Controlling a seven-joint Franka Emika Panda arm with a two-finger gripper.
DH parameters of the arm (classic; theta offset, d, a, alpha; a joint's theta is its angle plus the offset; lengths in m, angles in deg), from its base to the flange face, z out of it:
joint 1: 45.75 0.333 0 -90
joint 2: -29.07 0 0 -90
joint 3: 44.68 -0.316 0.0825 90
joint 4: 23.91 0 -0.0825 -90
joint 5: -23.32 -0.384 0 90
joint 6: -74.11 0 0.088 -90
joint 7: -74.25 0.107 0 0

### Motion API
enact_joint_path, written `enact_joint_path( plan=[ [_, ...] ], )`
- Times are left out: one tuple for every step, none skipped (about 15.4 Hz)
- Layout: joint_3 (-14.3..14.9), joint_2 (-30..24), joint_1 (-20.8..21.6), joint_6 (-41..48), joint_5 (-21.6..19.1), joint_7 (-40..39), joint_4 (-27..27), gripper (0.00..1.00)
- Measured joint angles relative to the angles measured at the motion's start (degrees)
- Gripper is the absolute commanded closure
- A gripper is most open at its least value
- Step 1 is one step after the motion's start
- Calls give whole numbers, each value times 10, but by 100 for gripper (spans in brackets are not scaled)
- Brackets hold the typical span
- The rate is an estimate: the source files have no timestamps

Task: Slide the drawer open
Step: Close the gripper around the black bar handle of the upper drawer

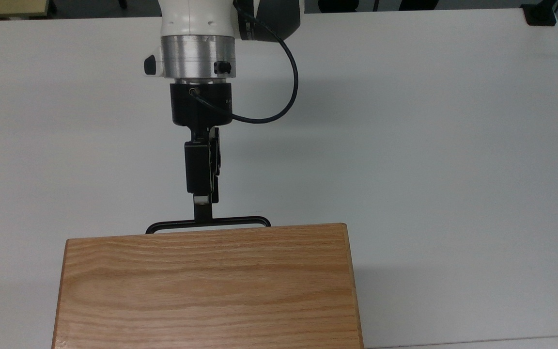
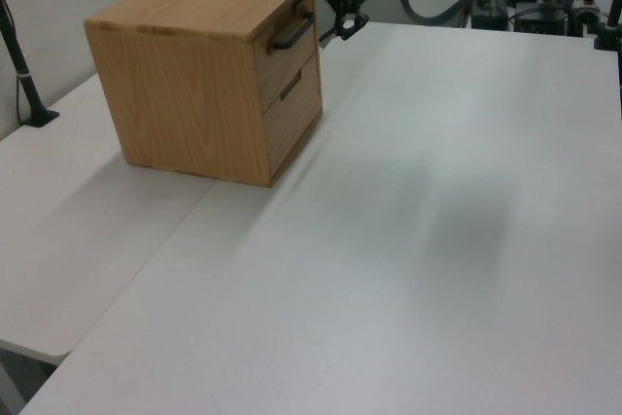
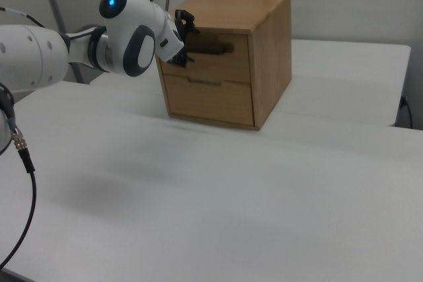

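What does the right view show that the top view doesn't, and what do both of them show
The right view alone shows the cabinet's front: the upper drawer panel, closed flush, a lower drawer beneath it, and the arm's white joint with a blue light. The top view alone shows the cabinet top from above. Both show the gripper reaching the upper drawer's black bar handle over the white table.
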Motion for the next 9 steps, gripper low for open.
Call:
enact_joint_path(
  plan=[
    [0,5,0,-13,0,0,0,32],
    [0,10,0,-26,0,0,0,33],
    [0,14,0,-35,0,0,0,34],
    [0,17,0,-39,0,0,-1,34],
    [0,19,0,-41,0,0,-2,34],
    [0,19,0,-42,0,0,-3,34],
    [-1,19,0,-43,0,0,-5,34],
    [-1,19,0,-43,0,0,-7,37],
    [-2,18,0,-43,0,0,-9,45]
  ],
)
